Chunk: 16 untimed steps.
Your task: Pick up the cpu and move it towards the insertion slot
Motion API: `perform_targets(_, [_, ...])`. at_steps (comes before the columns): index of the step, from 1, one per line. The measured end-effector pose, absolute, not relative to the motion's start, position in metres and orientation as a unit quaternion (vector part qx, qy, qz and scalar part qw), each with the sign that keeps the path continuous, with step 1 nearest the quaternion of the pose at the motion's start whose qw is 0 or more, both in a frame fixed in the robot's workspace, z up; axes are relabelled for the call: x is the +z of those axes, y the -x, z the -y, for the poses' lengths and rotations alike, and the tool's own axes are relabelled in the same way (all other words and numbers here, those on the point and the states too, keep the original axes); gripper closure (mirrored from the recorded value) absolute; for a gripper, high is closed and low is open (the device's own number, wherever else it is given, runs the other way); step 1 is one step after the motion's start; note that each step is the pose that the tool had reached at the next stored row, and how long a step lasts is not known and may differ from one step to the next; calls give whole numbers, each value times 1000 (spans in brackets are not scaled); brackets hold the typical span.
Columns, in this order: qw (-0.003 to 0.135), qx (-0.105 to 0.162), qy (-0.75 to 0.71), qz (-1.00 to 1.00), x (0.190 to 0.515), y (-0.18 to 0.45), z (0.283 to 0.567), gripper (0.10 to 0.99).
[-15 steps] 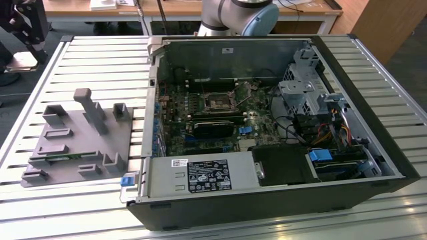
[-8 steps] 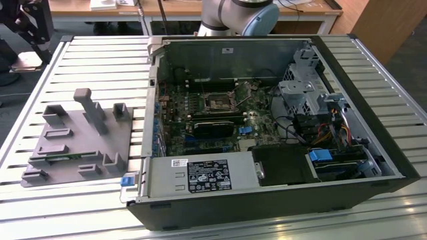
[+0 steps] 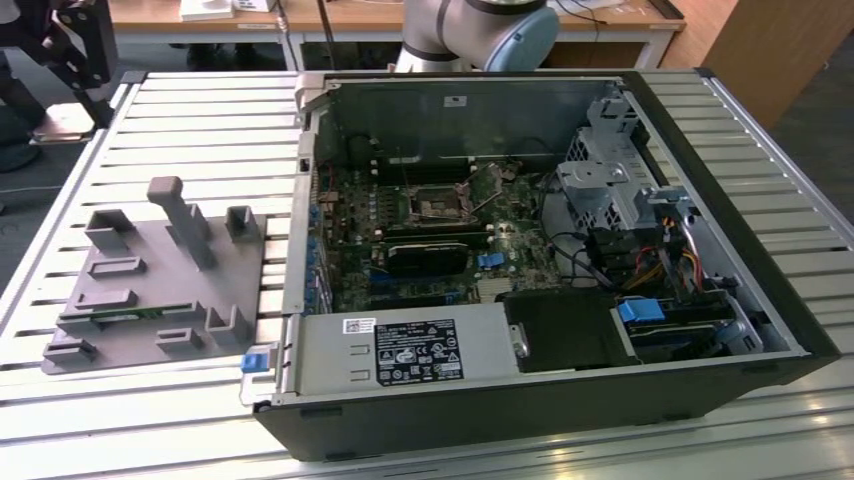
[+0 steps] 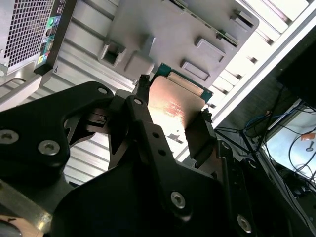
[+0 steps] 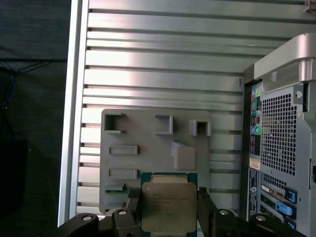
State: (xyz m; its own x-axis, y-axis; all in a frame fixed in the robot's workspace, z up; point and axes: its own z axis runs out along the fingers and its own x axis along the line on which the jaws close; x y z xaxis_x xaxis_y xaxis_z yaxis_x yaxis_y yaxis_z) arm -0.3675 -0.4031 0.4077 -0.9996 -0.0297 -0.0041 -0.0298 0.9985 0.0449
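Observation:
My gripper (image 5: 168,199) is shut on the cpu (image 5: 168,213), a flat square chip with a silvery top and a thin green-tan rim, held by two opposite edges between the black fingers (image 5: 132,201). In the second wrist view the cpu (image 4: 174,109) sits tilted between the same fingers (image 4: 142,85) of the gripper (image 4: 175,98). It hangs above the near edge of the grey plastic tray (image 5: 148,163). The insertion slot (image 3: 437,203), a square black socket with a metal frame, lies on the green motherboard inside the open computer case (image 3: 534,250).
The grey tray (image 3: 147,280) with raised holders lies on the slatted metal table (image 3: 200,110) at the exterior view's left of the case. A green memory stick (image 3: 127,316) rests in it. The case's rear panel (image 5: 279,148) stands beside the tray. The arm's base (image 3: 474,30) rises behind the case.

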Motion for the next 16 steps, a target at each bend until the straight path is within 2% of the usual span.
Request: perform_targets(16, [2,22,15,-1000,408,353,403,545])
